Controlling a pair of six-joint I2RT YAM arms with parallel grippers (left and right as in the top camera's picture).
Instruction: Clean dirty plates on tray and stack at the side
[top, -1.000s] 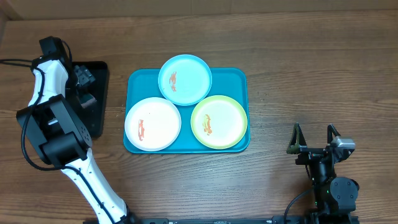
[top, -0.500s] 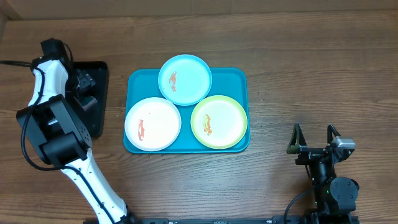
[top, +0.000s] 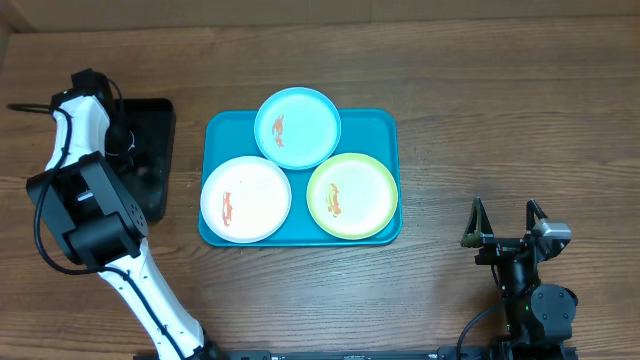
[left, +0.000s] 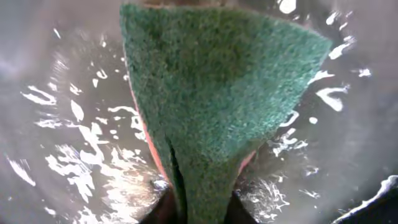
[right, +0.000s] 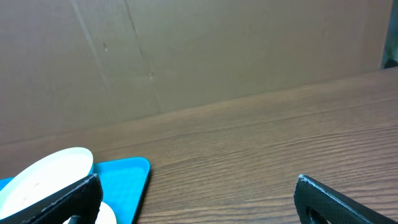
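My left gripper (top: 130, 150) is clamped on the green sponge (left: 217, 106), which I judge is being wetted over the black tray (top: 160, 110). The plates (top: 246, 197) lie smeared on the teal tray (top: 385, 122). My right gripper (top: 504, 212) is parked with fingers spread and empty.

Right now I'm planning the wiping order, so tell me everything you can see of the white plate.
The white plate is round, shallow, plastic-looking, lying flat and face up on the teal tray, near-left, its edge over the left rim. One orange-red smear sits left of centre; the rest looks clean. The light blue plate and the yellow-green rimmed plate lie close beside it; contact is unclear. Nothing rests on it.
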